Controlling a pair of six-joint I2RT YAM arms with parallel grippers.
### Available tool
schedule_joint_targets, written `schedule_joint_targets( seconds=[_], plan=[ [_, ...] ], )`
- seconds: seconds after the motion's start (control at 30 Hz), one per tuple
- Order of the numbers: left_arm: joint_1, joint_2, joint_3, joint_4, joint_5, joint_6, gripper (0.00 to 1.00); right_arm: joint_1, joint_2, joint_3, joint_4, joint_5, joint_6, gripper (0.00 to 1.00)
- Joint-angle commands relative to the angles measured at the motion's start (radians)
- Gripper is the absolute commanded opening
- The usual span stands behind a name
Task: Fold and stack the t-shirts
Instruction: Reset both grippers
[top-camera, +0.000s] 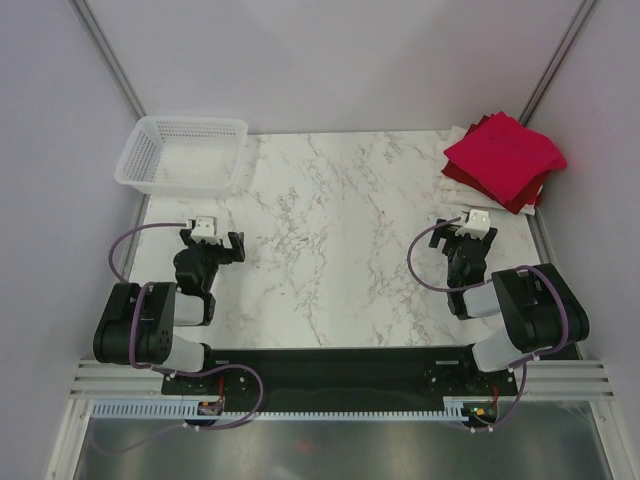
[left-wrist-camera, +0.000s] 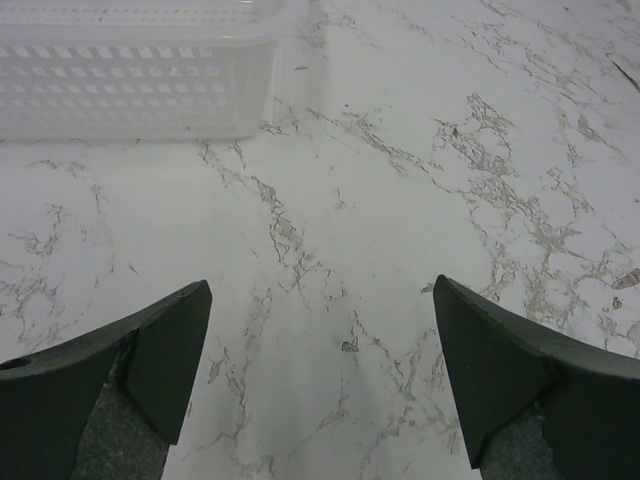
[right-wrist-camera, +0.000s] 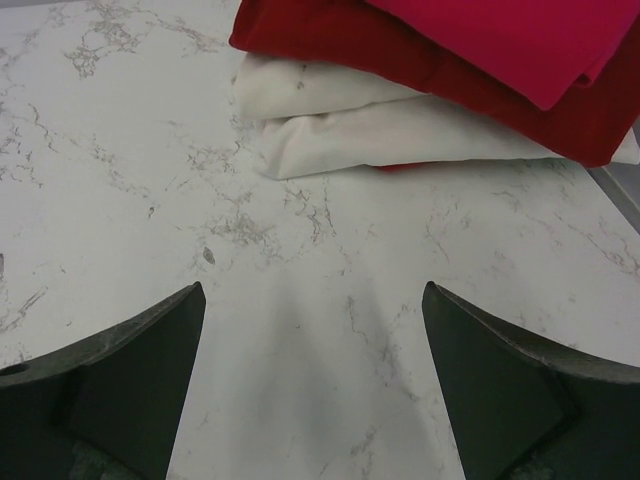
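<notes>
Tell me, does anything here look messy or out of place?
Only the pile in the far right corner: the crimson shirt on top lies twisted against the dark red shirt and white shirts below, so their edges poke out unevenly. The basket stands upright.

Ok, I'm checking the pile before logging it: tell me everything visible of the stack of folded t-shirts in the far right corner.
The stack of folded cloth t-shirts sits at the far right corner of the white marble-patterned table, turned askew to its edges. A bright crimson shirt lies on top, a darker red shirt under it, then two cream-white folded layers with rounded edges. The layers are slightly offset, soft and matte. Only the table touches it.
</notes>
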Motion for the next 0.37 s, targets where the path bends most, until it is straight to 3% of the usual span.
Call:
schedule_joint_targets(
  seconds=[0.0,0.33],
  plan=[
    [-0.001,-0.011,-0.003,0.076,-0.025,-0.016,1.00,-0.004,-0.003,-0.007,0.056,-0.019,0.016,0.98],
    [-0.001,-0.009,-0.003,0.076,-0.025,-0.016,1.00,-0.004,-0.001,-0.008,0.060,-0.024,0.014,0.98]
  ],
)
